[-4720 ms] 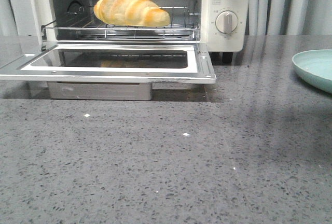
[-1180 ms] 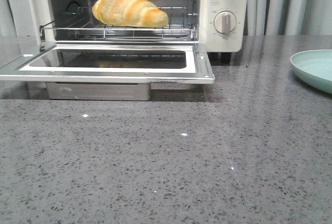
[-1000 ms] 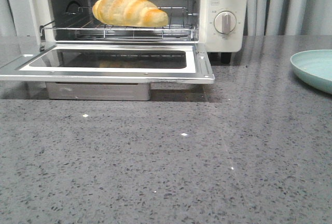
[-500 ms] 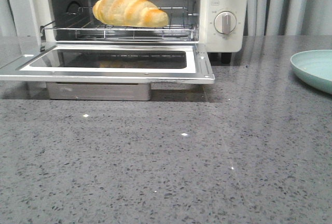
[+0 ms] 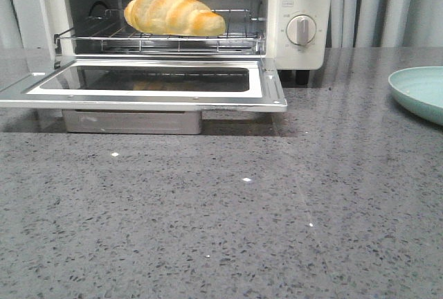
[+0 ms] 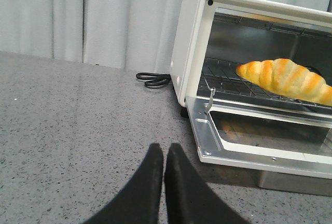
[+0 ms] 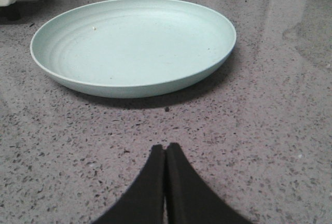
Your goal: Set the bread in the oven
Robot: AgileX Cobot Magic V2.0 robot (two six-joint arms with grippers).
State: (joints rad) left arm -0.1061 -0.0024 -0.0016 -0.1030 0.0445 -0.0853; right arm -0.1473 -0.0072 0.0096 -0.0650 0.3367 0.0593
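The golden-yellow bread (image 5: pixel 174 12) lies on the wire rack (image 5: pixel 159 39) inside the cream-white oven (image 5: pixel 301 15), whose glass door (image 5: pixel 149 84) hangs open and flat. In the left wrist view the bread (image 6: pixel 285 79) sits on the rack inside the oven (image 6: pixel 189 47). My left gripper (image 6: pixel 164 149) is shut and empty over the counter, apart from the door's near corner. My right gripper (image 7: pixel 165 148) is shut and empty, in front of the plate. Neither gripper shows in the front view.
A pale green plate (image 5: pixel 422 91) sits at the right edge of the grey speckled counter (image 5: pixel 221 216); it is empty in the right wrist view (image 7: pixel 132 45). A black cord (image 6: pixel 152 80) lies behind the oven's left side. Curtains hang behind.
The front view has shifted by only a few pixels. The bread, the oven door and the plate stay where they were.
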